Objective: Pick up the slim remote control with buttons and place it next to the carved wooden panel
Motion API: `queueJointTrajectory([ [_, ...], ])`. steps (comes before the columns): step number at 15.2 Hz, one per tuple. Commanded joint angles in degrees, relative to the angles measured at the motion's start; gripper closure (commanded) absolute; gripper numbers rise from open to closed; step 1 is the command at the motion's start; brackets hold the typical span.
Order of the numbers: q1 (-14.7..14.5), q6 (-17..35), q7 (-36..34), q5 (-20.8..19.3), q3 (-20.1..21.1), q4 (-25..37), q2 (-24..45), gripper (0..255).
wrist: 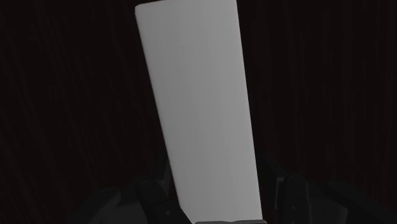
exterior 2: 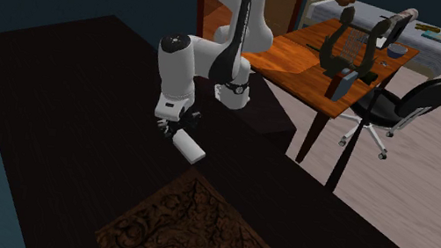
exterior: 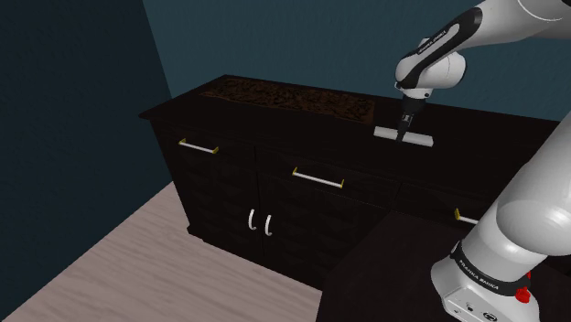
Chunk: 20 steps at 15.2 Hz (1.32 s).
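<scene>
The remote control (exterior: 403, 136) is a plain white slim slab with no buttons drawn. It lies on the dark sideboard top (exterior: 274, 114), just off the near corner of the carved brown panel (exterior: 288, 93). My black gripper (exterior: 408, 122) comes straight down onto the remote's middle. Seen from the wrist, the remote (wrist: 200, 108) runs lengthwise away from the hand, and the dark fingers (wrist: 158, 188) stand open on either side of it. From the second exterior view, the gripper (exterior 2: 177, 130) sits on the remote (exterior 2: 189, 148), a short way from the carved panel (exterior 2: 195, 231).
The sideboard has drawers and doors with pale handles (exterior: 317, 177) and stands against a teal wall. In the second exterior view, an orange desk (exterior 2: 324, 67) with a black rack and an office chair (exterior 2: 399, 104) stand beyond the arm. My stand (exterior: 393, 274) is at the shoulder view's lower right.
</scene>
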State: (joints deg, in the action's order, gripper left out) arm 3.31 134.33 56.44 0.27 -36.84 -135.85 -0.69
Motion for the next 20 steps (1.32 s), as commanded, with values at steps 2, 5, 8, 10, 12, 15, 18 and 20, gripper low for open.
queueJointTrajectory([
  [2, 0.00, 0.02, -0.01, -0.01, 0.00, -0.02, 0.03, 255],
  [5, 0.01, -0.01, -0.01, -0.02, -0.01, 0.00, 0.01, 255],
  [8, 0.01, 0.04, 0.00, 0.01, -0.01, -0.03, 0.05, 255],
  [10, 0.01, -1.54, -0.80, -1.06, 0.04, 0.51, -1.26, 255],
  [12, 0.05, -3.14, -1.53, -2.03, 0.14, 1.09, -2.51, 255],
  [15, 0.12, -5.56, -2.49, -3.28, 0.37, 2.07, -4.25, 255],
  [18, 0.20, -7.98, -3.30, -4.31, 0.67, 3.16, -5.85, 255],
  [20, 0.26, -9.60, -3.77, -4.89, 0.89, 3.95, -6.82, 255],
])
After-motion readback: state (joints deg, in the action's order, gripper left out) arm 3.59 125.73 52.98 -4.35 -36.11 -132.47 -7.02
